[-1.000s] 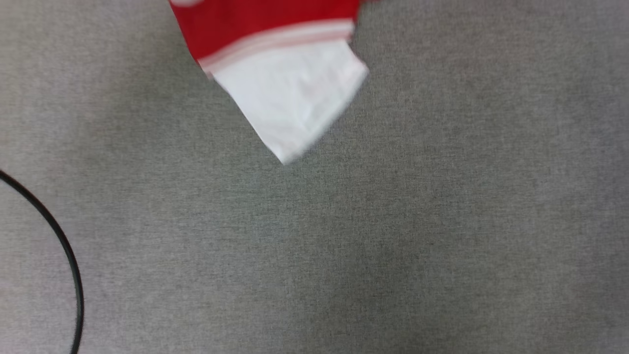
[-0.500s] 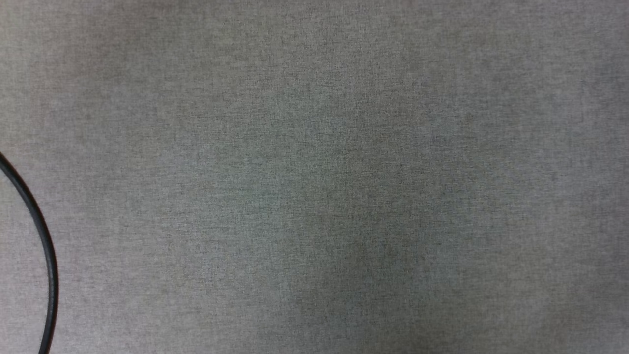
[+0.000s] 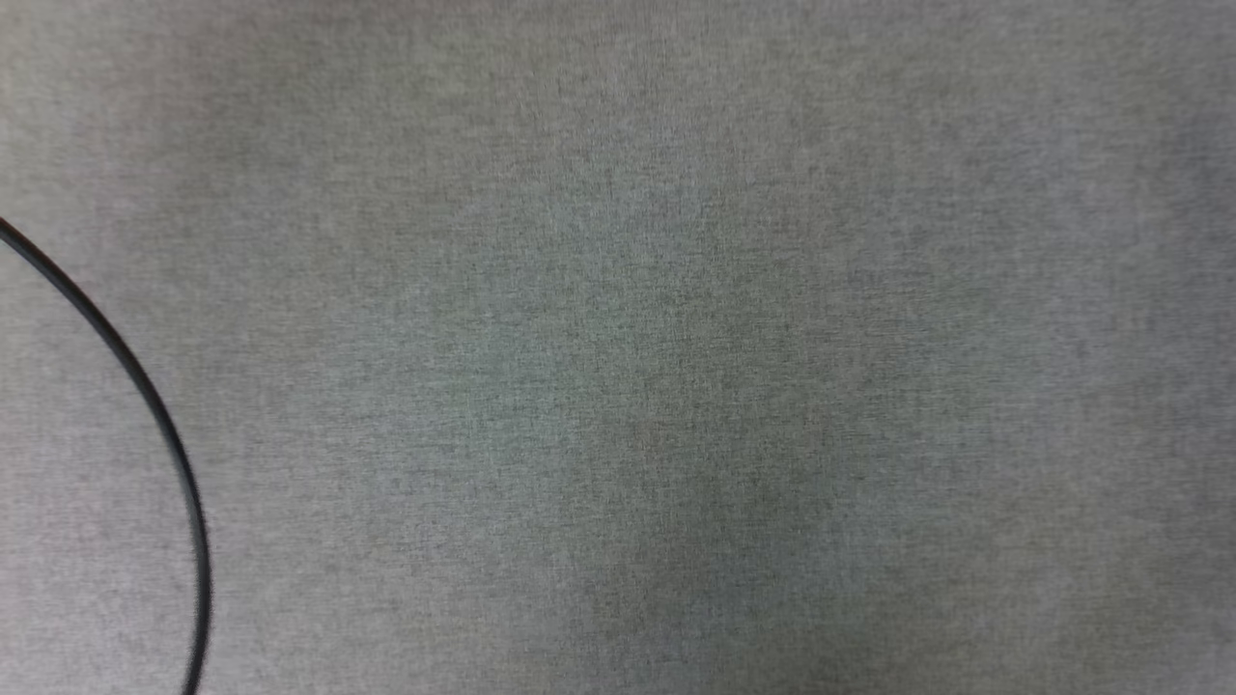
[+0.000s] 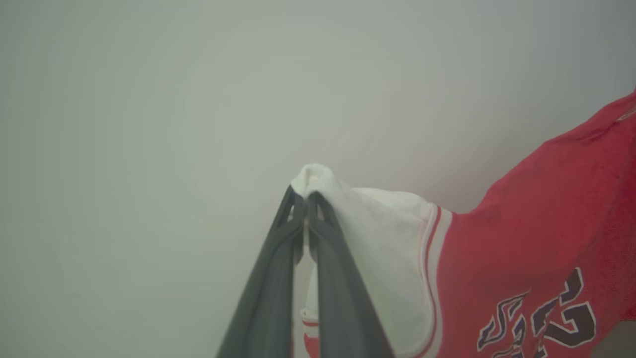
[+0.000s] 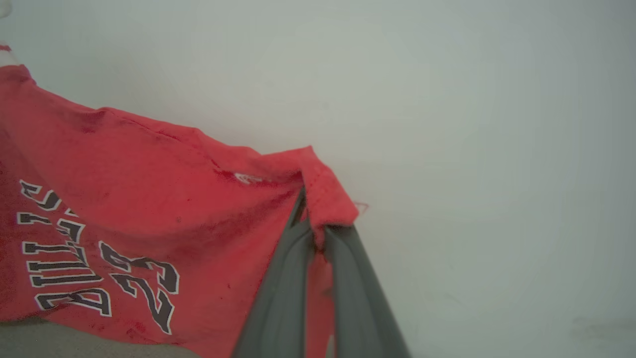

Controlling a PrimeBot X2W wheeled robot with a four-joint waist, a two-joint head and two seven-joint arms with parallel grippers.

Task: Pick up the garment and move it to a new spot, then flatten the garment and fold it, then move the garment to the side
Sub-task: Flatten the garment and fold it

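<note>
The red jersey shirt with white sleeves [image 4: 521, 233] hangs aloft between the left gripper [image 4: 300, 201], pinching a sleeve tip, and the right gripper [image 5: 312, 209], clamping a red corner. Either shallow pinch may slip.

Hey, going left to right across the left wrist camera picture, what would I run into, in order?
Pale blurred background → left gripper, shut on the sleeve's tip → white sleeve → striped trim → red body of the garment → black lettering near the lower right corner.
</note>
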